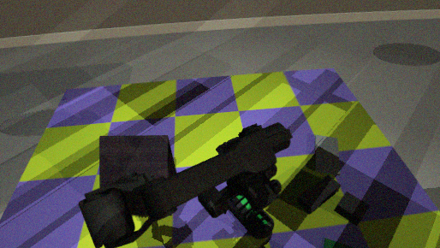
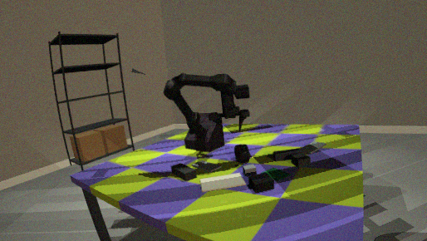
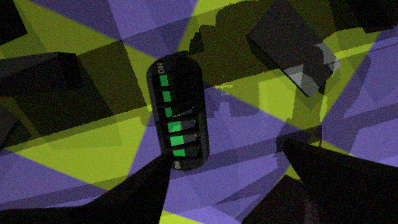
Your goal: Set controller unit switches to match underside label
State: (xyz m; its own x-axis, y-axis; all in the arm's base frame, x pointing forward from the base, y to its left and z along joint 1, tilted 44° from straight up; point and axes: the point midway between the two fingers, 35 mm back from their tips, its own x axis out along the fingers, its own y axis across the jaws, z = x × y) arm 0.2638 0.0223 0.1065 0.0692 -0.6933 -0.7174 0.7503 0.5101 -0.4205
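The dark controller unit (image 3: 195, 107) (image 1: 262, 228) (image 2: 242, 154) lies with its switches facing up, a row of green ends along its left side in the wrist view. Counting from the top there, the fourth and fifth green ends look wider and brighter, with grey ends beside them; the others look narrower or darker. Shadow makes exact tilts hard to tell. The label is visible on top. My gripper (image 3: 226, 152) (image 2: 241, 126) is open and empty, above the bench. In the wrist view its left fingertip overlaps the unit's lower end and its right fingertip is well to the right.
Dark blocks (image 1: 318, 194) (image 1: 351, 208) and a grey slab (image 1: 327, 149) lie right of the arm in the top view. The exterior view shows a long white block (image 2: 222, 182), a dark block (image 2: 261, 182), a small pale block (image 2: 249, 169), a green piece (image 2: 277, 174) and another dark block (image 2: 184, 171).
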